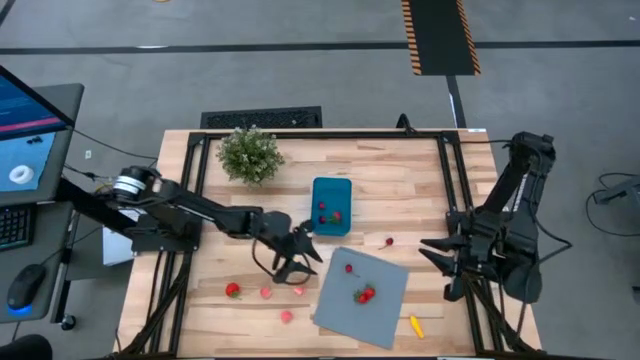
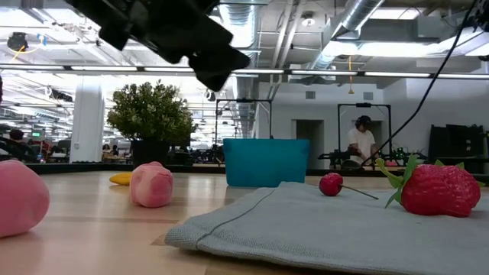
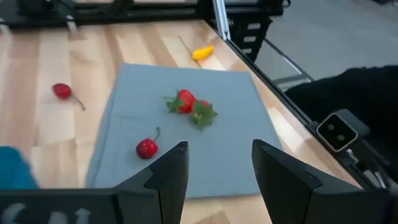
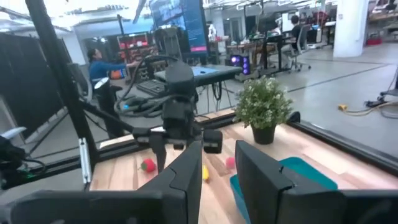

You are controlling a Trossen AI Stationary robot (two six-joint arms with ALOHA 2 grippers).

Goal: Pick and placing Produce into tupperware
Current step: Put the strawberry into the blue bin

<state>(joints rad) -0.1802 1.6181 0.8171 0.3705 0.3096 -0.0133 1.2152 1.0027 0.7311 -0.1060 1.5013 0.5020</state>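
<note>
The teal tupperware (image 1: 331, 207) stands on the table's middle with red pieces inside. A cherry (image 1: 349, 268) and strawberries (image 1: 364, 294) lie on the grey sheet (image 1: 380, 310). Another cherry (image 1: 388, 241), a yellow piece (image 1: 415, 326), a red strawberry (image 1: 232, 290) and pink pieces (image 1: 266, 293) lie on the wood. My left gripper (image 1: 295, 255) hovers open and empty by the sheet's left edge; in its wrist view the left gripper (image 3: 214, 168) faces the cherry (image 3: 147, 148) and strawberries (image 3: 189, 106). My right gripper (image 1: 440, 252) waits open at the right edge.
A potted green plant (image 1: 249, 155) stands at the far side, left of the tub. Black frame rails (image 1: 452, 180) run along the table's edges. The low view shows pink pieces (image 2: 151, 186) near the camera, the tub (image 2: 266, 162) behind them and people in the room beyond.
</note>
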